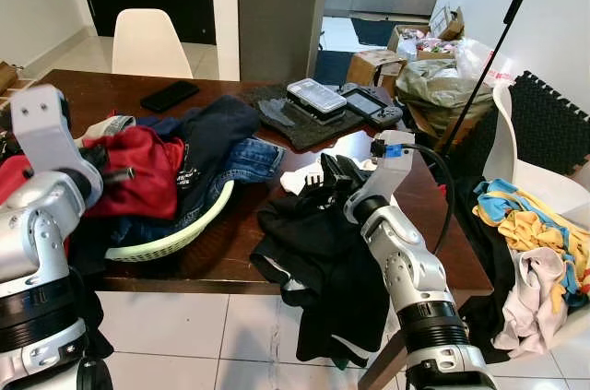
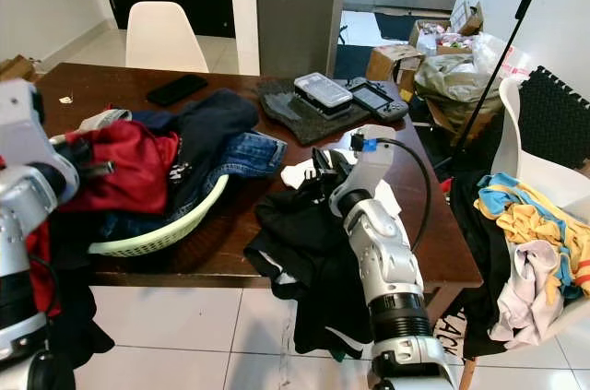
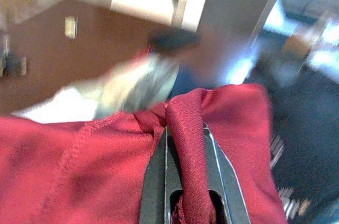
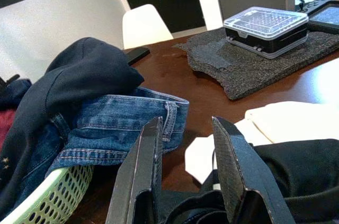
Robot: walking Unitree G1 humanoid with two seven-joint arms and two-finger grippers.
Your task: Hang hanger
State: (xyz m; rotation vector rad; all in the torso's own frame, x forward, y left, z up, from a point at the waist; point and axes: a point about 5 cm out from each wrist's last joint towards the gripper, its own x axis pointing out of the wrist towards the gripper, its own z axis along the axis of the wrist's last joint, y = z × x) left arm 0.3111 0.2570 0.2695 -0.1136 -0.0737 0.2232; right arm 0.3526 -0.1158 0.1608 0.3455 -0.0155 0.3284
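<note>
My left gripper is shut on a fold of a red garment that lies on top of the laundry in a pale green basket at the table's left. My right gripper stands open, low over a black garment that hangs over the table's front edge. Nothing is between its fingers. A small white piece lies just beyond its tips, too unclear to name. Blue jeans and a navy garment spill out of the basket beside it.
On the brown table lie a black phone, a grey foam mat with a clear plastic box, and a game console. A white chair stands behind. At right, a chair holds colourful clothes, beside a slanted black stand pole.
</note>
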